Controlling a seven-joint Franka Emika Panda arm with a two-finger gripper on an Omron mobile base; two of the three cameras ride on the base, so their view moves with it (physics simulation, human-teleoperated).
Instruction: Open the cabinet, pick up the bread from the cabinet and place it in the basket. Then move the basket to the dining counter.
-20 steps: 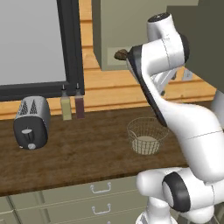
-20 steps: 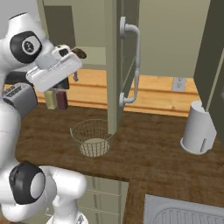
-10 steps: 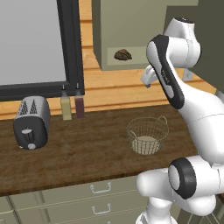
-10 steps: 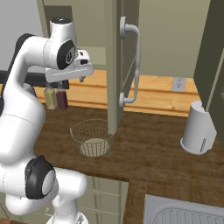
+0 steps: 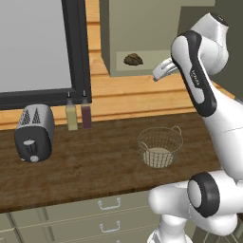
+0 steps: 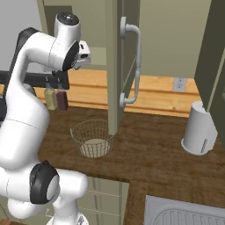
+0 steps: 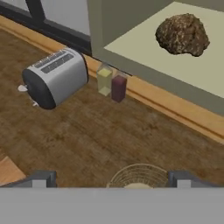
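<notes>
I'm hovering the gripper point(image 5: 158, 75) with jaws spread wide, holding nothing. The bread point(image 7: 183, 34) is sitting near the front edge of the open cabinet point(image 5: 142, 28) shelf. It's looking light, crumbly and lumpy, so I'm planning a gentle pinch across its middle.

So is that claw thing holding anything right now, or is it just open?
Gripper: open and empty, jaws spread wide. The bread sits untouched on the cabinet shelf.
</notes>
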